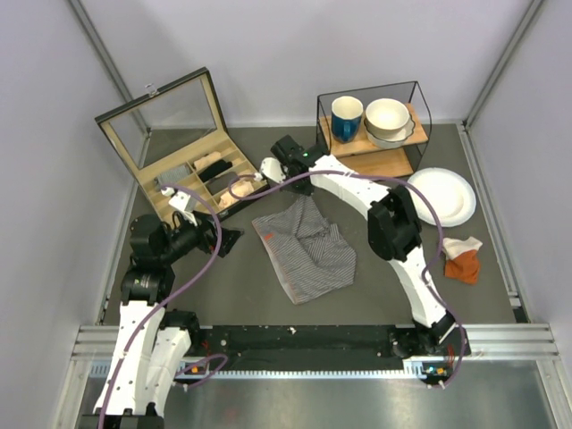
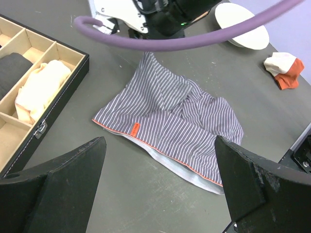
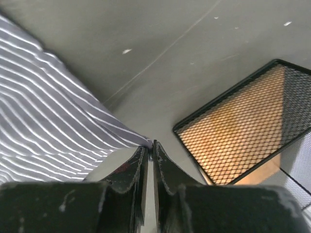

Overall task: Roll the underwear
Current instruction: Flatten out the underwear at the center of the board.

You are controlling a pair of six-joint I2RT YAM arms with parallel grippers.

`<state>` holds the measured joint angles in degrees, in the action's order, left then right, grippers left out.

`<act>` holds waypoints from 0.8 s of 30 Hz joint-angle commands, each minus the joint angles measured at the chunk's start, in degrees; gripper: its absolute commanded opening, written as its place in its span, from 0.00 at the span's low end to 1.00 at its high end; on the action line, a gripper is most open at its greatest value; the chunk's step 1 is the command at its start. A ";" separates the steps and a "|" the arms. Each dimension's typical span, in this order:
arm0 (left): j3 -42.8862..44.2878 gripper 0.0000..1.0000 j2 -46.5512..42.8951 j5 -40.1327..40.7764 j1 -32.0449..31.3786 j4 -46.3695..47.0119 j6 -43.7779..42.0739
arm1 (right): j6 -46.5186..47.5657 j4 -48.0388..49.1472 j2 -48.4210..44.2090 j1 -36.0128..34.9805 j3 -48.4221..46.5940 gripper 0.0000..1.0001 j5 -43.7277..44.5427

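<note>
Grey underwear (image 1: 304,250) with fine white stripes lies on the dark table (image 1: 223,295), just to the right of an open wooden compartment box (image 1: 192,174). The garment is rumpled, not spread flat. Its long axis runs on a diagonal, from the end closest to the box toward the arm bases and further right of the box. A band trimmed in orange edges the side that faces the box, with a small orange tag (image 2: 134,129) on it.

The corner farthest from the arm bases is drawn up off the table into a peak, just past the box's right-hand end. The right jaws are pressed together on the tip of that corner, pinching the cloth. The left jaws are spread wide and hold nothing. They hover by the box's near side, facing the banded edge of the underwear without touching it.

Inside the box, a cream cloth (image 2: 41,90) fills one compartment and a dark roll (image 2: 12,70) sits in the one beside it.

Well to the right of the box stand a wire rack (image 1: 384,163) holding a blue mug (image 1: 347,116) and stacked bowls (image 1: 387,118), a white plate (image 1: 442,195), and an orange-and-white cloth (image 1: 462,261).
</note>
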<state>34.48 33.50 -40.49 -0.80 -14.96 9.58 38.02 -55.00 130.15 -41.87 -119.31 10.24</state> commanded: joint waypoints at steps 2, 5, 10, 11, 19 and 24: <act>0.15 0.99 -0.27 -0.64 0.36 2.92 0.35 | -1.01 8.16 3.00 1.08 -7.41 0.19 10.24; 0.24 0.99 -0.36 -0.47 0.36 2.92 0.35 | -2.24 8.16 2.22 1.26 -7.88 0.27 7.35; 0.50 0.99 -0.36 0.23 0.36 2.39 -0.09 | -6.81 5.18 -6.72 1.26 -3.92 0.43 -9.41; 0.68 0.99 -0.54 0.50 0.36 2.22 -0.18 | -8.56 3.34 -8.23 1.17 -3.48 0.44 -13.54; 1.47 0.99 -2.47 4.11 2.47 0.54 -1.24 | 10.29 -6.52 -28.61 -1.63 22.14 0.47 -40.65; 1.56 0.99 -1.33 3.84 2.56 0.63 -1.23 | 19.37 -2.84 -39.07 -4.18 46.68 0.47 -46.07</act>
<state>34.50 31.88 -37.08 1.37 -15.64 8.91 48.07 -57.84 94.15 -43.88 -85.47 -25.58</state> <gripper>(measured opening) 0.987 0.471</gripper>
